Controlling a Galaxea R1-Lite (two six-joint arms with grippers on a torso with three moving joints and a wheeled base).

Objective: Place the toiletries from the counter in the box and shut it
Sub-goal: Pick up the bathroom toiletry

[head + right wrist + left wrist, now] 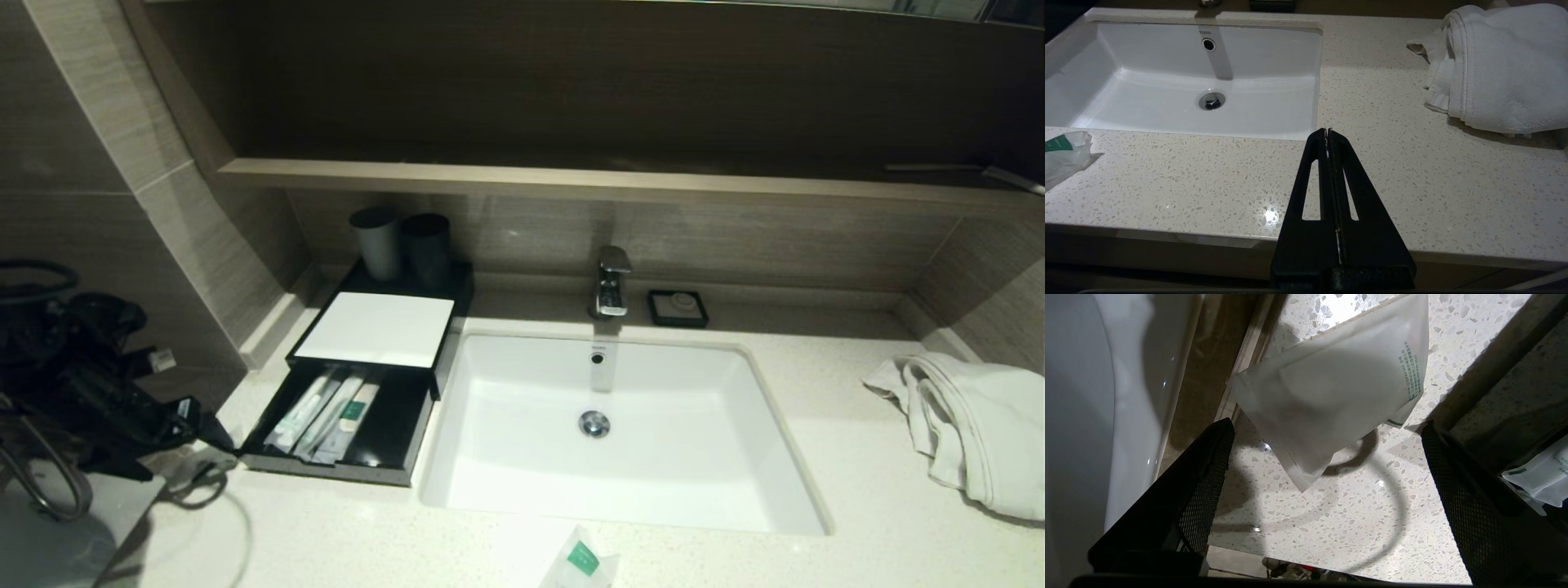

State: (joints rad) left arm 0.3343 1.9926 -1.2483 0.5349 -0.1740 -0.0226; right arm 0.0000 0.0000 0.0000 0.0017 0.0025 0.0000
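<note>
Left end effector (1327, 465), wide open w/ nothing held, hovers over flat packet (1331, 396) on bench (1331, 539) at box's (371, 327) 7 o'clock; prob. light, floppy, slick, so pinch across the middle.

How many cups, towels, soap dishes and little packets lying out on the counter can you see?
Cups: 2
Towel: 1
Soap dish: 1
Packets on the counter: 2
Total: 6
</note>
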